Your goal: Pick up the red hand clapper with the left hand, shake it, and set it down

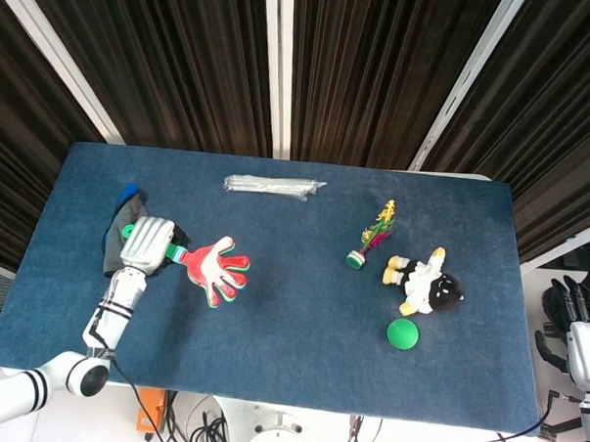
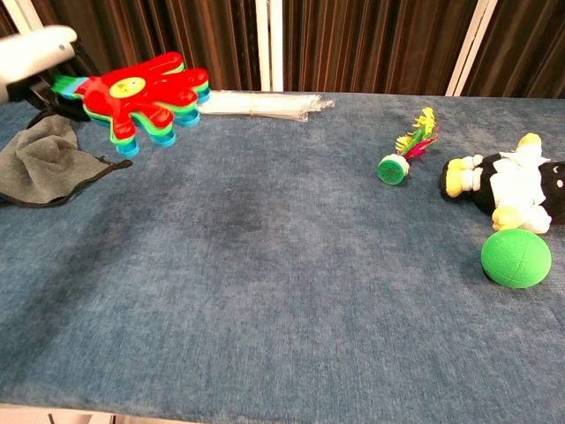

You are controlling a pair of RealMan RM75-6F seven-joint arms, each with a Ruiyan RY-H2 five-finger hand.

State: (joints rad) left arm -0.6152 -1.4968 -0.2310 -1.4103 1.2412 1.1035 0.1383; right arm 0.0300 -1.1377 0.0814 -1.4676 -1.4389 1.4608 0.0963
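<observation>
Left hand with fingers clamped on the handle of the red hand clapper, which I hold in the air above the left part of the counter, beside the grey cloth. I judge it a light, stiff stack of plastic palms, loose at the hinge, best taken by its narrow handle. The right hand hangs off the counter, seemingly holding nothing.

— Far left, raised off the table?
— Left hand gripping the red hand clapper, above a grey cloth.
— Elsewhere on the blue table?
— Clear packet at back; feathered shuttlecock, plush doll, green ball at right.
</observation>
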